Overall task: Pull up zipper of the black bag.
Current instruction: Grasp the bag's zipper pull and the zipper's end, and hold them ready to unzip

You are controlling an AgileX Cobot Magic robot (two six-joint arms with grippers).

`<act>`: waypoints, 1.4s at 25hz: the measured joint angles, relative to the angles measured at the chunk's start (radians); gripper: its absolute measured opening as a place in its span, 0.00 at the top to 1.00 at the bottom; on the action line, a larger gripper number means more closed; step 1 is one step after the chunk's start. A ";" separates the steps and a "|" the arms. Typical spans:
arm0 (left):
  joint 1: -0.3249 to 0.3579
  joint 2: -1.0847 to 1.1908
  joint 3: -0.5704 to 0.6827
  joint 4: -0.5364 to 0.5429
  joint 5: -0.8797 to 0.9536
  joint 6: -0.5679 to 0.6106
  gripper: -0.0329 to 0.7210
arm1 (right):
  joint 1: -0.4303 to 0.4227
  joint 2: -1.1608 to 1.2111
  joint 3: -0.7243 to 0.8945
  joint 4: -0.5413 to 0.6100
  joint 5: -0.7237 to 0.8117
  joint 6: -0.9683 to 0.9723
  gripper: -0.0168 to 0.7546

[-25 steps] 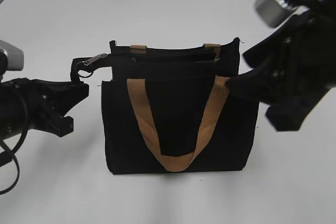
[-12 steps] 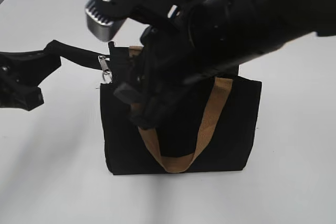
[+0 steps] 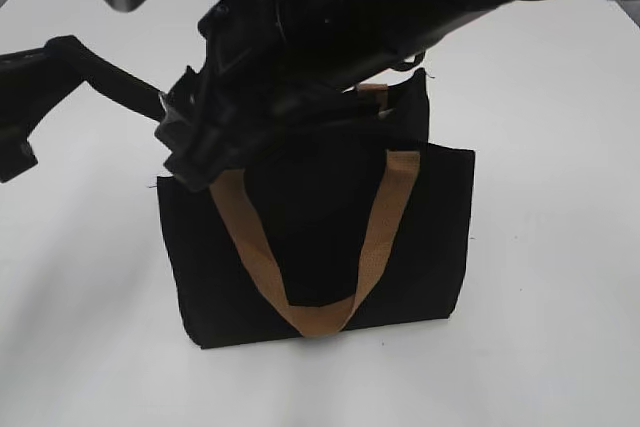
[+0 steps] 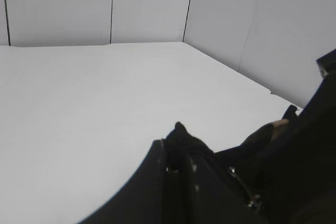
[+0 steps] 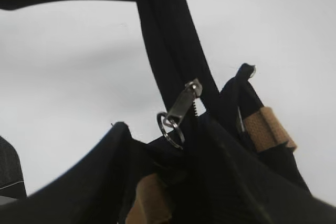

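The black bag (image 3: 420, 237) stands on the white table, with a tan handle (image 3: 375, 237) hanging down its front. My left gripper (image 3: 55, 52) is shut on the end of the zipper's black strap (image 3: 115, 75) and holds it taut, up and to the left of the bag; the left wrist view shows the jaws (image 4: 178, 139) closed on the strap tip. My right gripper (image 3: 185, 152) reaches across to the bag's top left corner and hides the zipper line there. The right wrist view shows the silver pull tab (image 5: 185, 102) and its ring (image 5: 170, 127) close ahead, untouched. Its jaws are unclear.
The white table (image 3: 560, 147) lies around the bag. The right arm (image 3: 400, 7) spans the upper part of the exterior view. White wall panels (image 4: 147, 3) stand behind the table in the left wrist view.
My right arm swung from the right side across to the bag's top left corner. My left gripper took the strap and pulled it left and up. The bag slid left and tilted slightly.
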 joint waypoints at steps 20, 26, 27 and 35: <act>0.000 -0.003 0.000 0.000 -0.011 -0.004 0.92 | 0.000 0.070 -0.001 0.000 -0.039 0.000 0.91; 0.000 -0.003 0.000 0.001 -0.004 -0.004 0.92 | 0.000 0.070 -0.001 -0.004 -0.031 0.000 0.98; 0.000 -0.003 0.000 -0.002 0.009 -0.004 0.92 | 0.000 0.069 -0.001 -0.014 -0.026 0.000 0.98; 0.000 -0.006 0.000 -0.096 0.149 -0.004 0.92 | -0.034 -0.001 -0.001 -0.064 0.063 0.007 0.98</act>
